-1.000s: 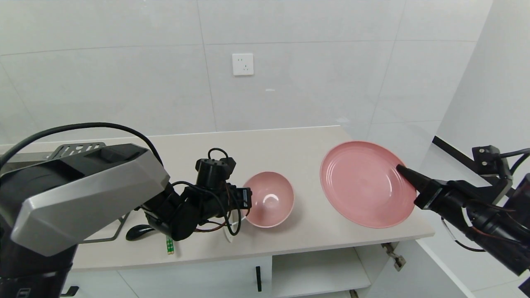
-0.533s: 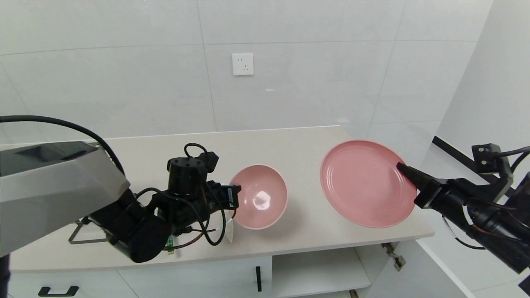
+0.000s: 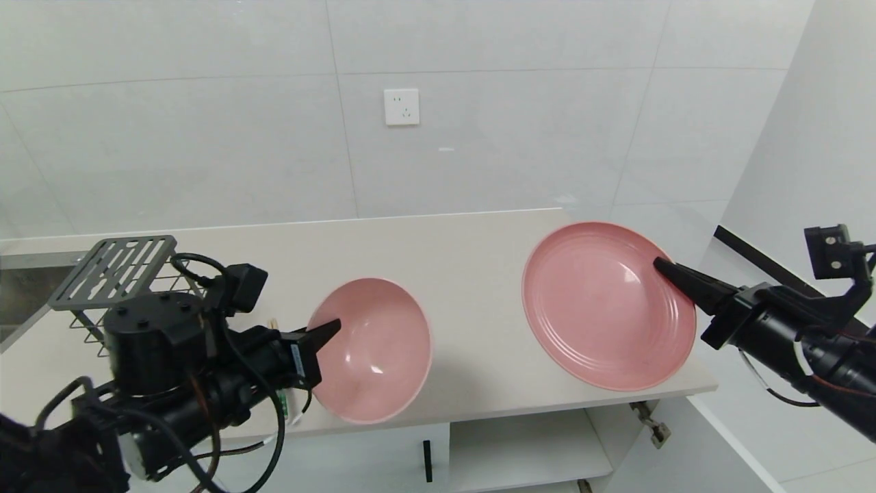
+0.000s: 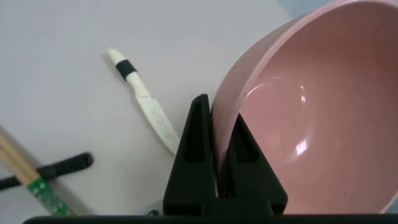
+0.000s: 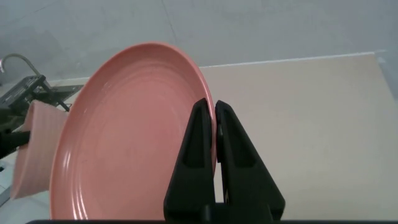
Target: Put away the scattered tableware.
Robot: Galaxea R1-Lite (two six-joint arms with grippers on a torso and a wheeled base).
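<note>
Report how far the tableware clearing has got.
Nothing looks stored yet. In hand: left gripper shut on the rim of the tilted pink bowl, right gripper shut on the edge of the pink plate. Left: white knife and chopsticks lying on the counter.

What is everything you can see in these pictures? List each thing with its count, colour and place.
pink bowl: 1, pink, tilted on its side above the front left of the countertop, rim pinched by the left gripper.
pink plate: 1, pink, tilted at the countertop's right end, rim pinched by the right gripper.
knife-like utensil: 1, white with a black band, lying on the countertop beside the bowl.
chopsticks: 2, tan with green ends, on the countertop.
utensil handle: 1, black, beside the chopsticks.
wire rack: 1, dark grey, far left.
wall socket: 1, white, on the tiles.
countertop: 1, beige.
left gripper: 1, black.
right gripper: 1, black.
</note>
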